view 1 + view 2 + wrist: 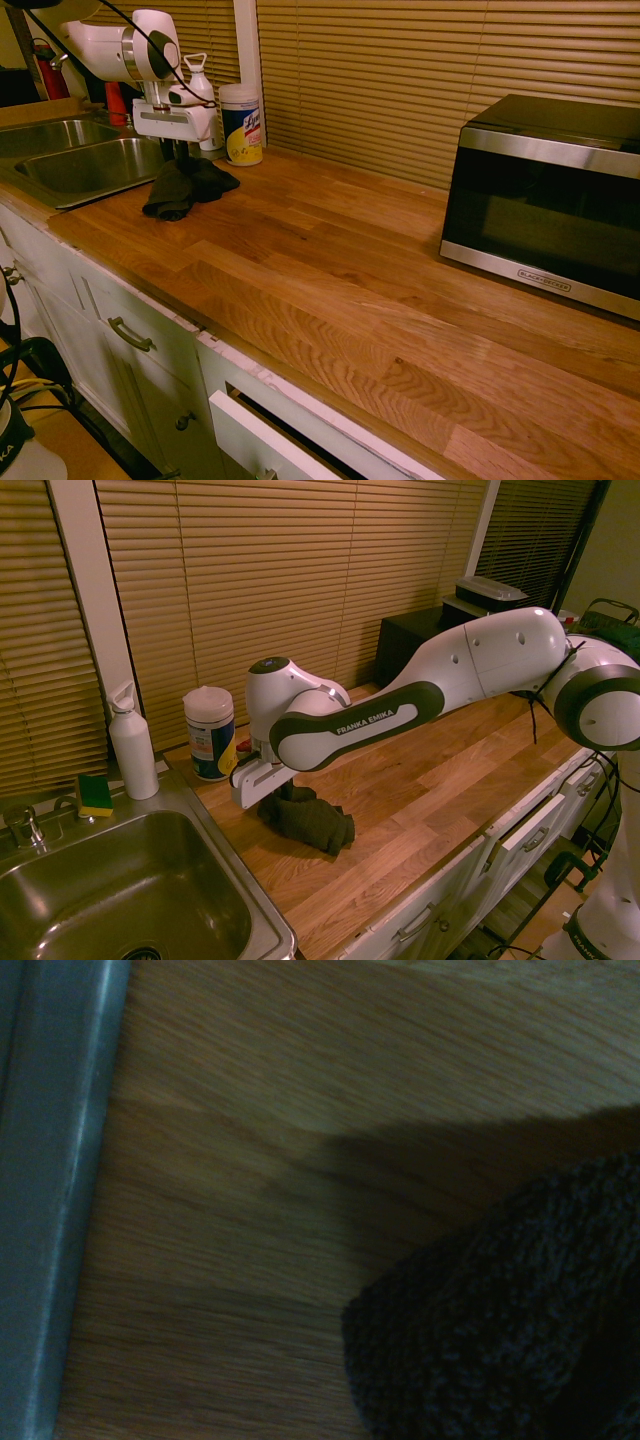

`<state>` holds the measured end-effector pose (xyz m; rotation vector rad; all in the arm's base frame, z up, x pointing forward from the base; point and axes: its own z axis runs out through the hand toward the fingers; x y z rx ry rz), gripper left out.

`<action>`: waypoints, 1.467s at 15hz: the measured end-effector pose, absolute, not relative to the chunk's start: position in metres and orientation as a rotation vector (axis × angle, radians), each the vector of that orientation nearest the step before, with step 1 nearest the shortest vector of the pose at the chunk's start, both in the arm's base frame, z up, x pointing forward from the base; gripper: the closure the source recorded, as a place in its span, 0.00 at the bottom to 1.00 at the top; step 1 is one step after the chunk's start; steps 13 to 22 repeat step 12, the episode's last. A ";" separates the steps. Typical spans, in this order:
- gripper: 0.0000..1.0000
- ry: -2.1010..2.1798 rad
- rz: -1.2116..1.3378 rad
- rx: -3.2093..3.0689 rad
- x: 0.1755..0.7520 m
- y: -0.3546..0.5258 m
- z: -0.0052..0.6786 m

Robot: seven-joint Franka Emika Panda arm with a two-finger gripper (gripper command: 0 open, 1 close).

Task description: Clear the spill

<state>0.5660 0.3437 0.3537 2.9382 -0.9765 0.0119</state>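
A crumpled black cloth (185, 188) (310, 820) lies on the wooden counter (340, 270) just beside the sink. My gripper (180, 160) (275, 795) points straight down into the cloth's top and is shut on a fold of it. In the wrist view the dark knitted cloth (520, 1320) fills one corner, with bare wood beside it. The spill does not show anywhere on the wood; whether it lies under the cloth I cannot tell.
A steel sink (90, 165) (120, 890) borders the cloth, its rim (50, 1200) close by. Behind stand a wipes canister (241, 123) (210, 732), a white bottle (133, 745) and a sponge (95, 794). A microwave (550, 200) sits far along. A drawer (260, 440) hangs open.
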 end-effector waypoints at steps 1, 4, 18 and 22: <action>0.00 -0.977 0.013 2.939 0.566 0.344 0.354; 0.00 -0.977 0.025 2.947 0.565 0.345 0.363; 0.00 -1.002 0.120 2.973 0.546 0.339 0.439; 0.00 -1.002 0.120 2.973 0.546 0.339 0.439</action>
